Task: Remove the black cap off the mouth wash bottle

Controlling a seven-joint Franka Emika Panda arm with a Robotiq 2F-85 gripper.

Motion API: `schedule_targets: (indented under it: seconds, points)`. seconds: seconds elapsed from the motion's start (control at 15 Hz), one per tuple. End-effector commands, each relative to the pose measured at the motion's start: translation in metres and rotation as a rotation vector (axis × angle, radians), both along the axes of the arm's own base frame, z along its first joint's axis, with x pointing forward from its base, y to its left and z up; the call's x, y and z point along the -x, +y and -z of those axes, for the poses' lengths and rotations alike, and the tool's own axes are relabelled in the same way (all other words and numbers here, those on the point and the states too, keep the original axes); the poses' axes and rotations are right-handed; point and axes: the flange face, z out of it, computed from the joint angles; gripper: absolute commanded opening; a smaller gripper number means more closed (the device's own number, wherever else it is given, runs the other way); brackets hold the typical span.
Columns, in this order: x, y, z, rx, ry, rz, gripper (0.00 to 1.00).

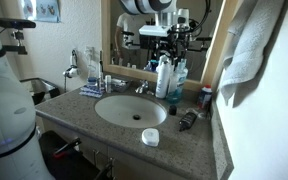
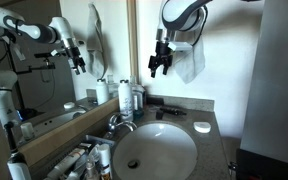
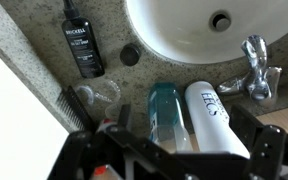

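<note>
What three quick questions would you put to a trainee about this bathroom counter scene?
1. True or false: the gripper touches the dark mouth wash bottle.
2. The bottle is: A upright; B lying on the counter; C leaning on the mirror.
3. Fill in: in the wrist view, the black cap lies on the counter between the bottle and the white ____.
Key: 1 false; 2 B; 3 sink.
</note>
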Motion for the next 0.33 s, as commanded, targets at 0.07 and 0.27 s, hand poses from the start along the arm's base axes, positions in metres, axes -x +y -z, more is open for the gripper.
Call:
schedule_targets:
  seconds: [0.07, 0.27]
  points:
    - [0.0086, 0.0120, -0.0301, 0.022, -0.029, -0.020, 1.00]
    - [0.0101, 0.0129, -0.0337, 0.027, -0.040, -0.023, 1.00]
